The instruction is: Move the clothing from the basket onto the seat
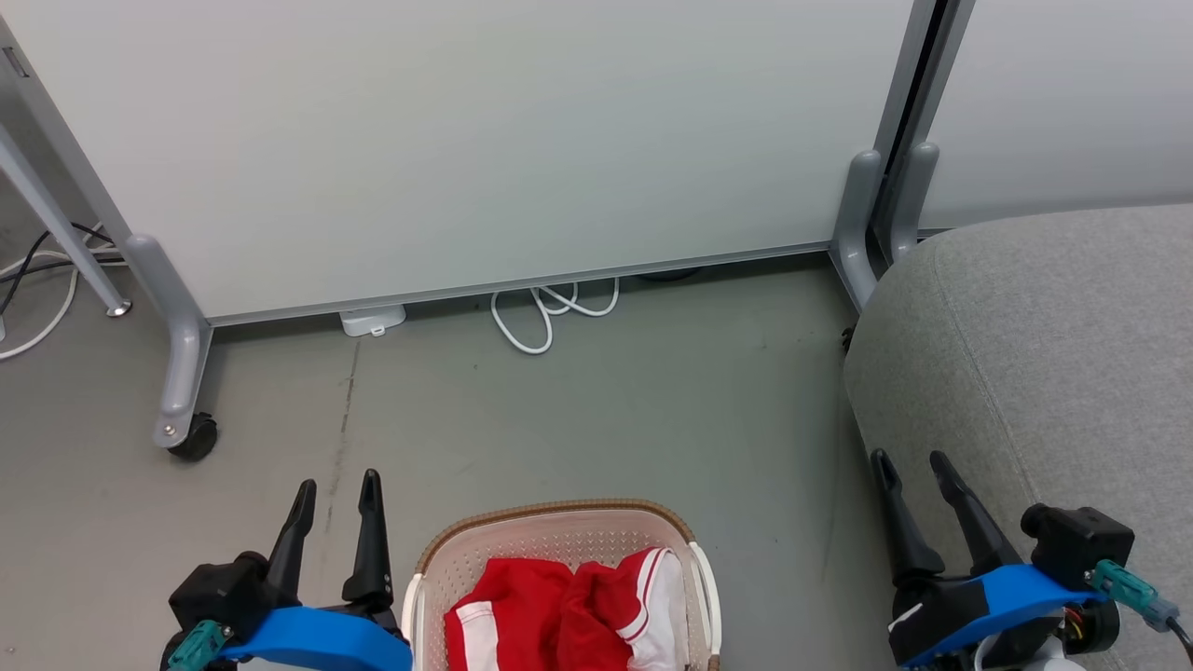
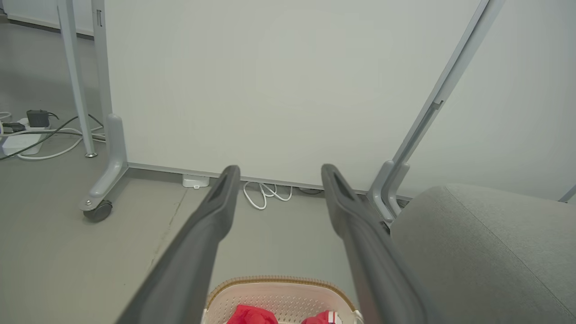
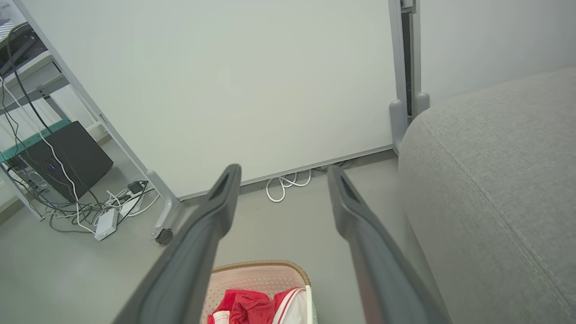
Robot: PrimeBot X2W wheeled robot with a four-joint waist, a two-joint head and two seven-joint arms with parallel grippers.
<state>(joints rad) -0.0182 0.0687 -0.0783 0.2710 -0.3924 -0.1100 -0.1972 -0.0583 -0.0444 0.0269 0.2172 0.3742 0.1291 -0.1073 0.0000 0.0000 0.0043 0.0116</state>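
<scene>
Red clothing (image 1: 559,610) sits bunched up in the basket (image 1: 559,511) on the floor, right between the two arms, with the grey seat (image 1: 1053,354) off to the right, so I'd say we're at the very first pick and nothing's been grabbed yet. Left jaws and right jaws are both spread wide with nothing in them, hanging either side of the basket, the right pair over the seat's near edge. Next move probably means dropping one set of jaws into the basket and pinching a fold near the top of the heap, so just one piece comes up.
</scene>
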